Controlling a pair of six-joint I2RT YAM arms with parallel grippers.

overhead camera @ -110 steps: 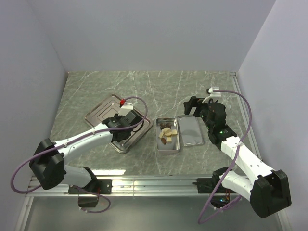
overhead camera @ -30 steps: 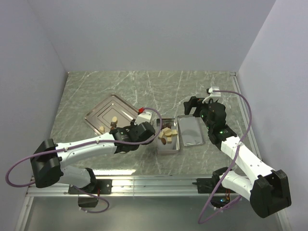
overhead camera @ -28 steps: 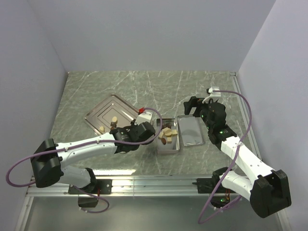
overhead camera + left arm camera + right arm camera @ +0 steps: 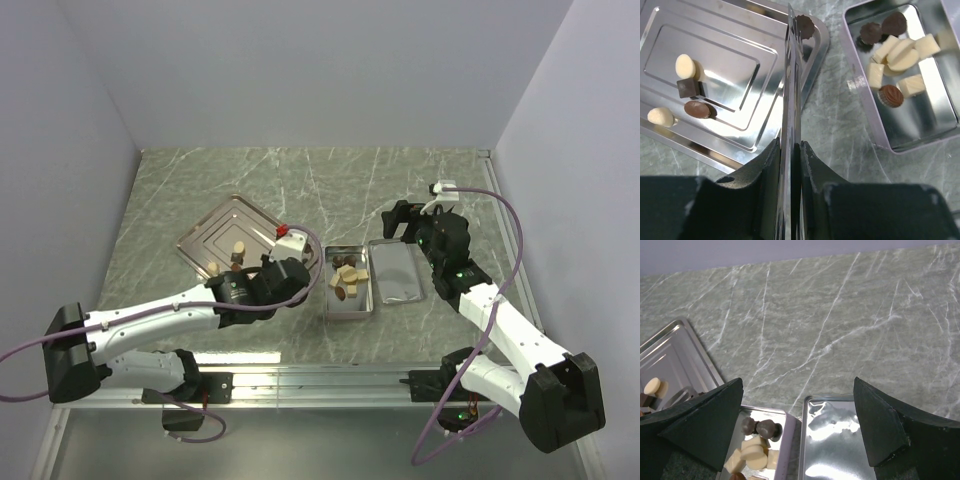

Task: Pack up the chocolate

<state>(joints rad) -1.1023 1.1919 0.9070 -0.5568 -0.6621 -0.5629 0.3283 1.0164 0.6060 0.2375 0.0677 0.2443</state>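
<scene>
Left fingers (image 4: 791, 60) stood nearly closed over tray (image 4: 725, 45) corner, one dark chocolate (image 4: 805, 26) at their tip; grip uncertain. Right fingers (image 4: 880, 425) wide apart, empty, above surface (image 4: 840, 315). Most chocolate lay in tin (image 4: 932, 117); four pieces on tray.

Top view: fixed high above and behind both arm bases, looking down and forward over the whole marbled table (image 4: 330, 180), with walls on three sides, everything small and distant. Left wrist view: very close, aimed almost straight down along the left gripper (image 4: 791, 30), with the ridged tray (image 4: 740, 30) to its left and the open tin (image 4: 932, 115) to its right. Right wrist view: low and near, tilted forward across the table toward the back wall, framed between the dark fingers of the right gripper (image 4: 799, 387). Shared by all three views: the tin, the chocolate (image 4: 890, 55) inside it, and a stretch of tray.
</scene>
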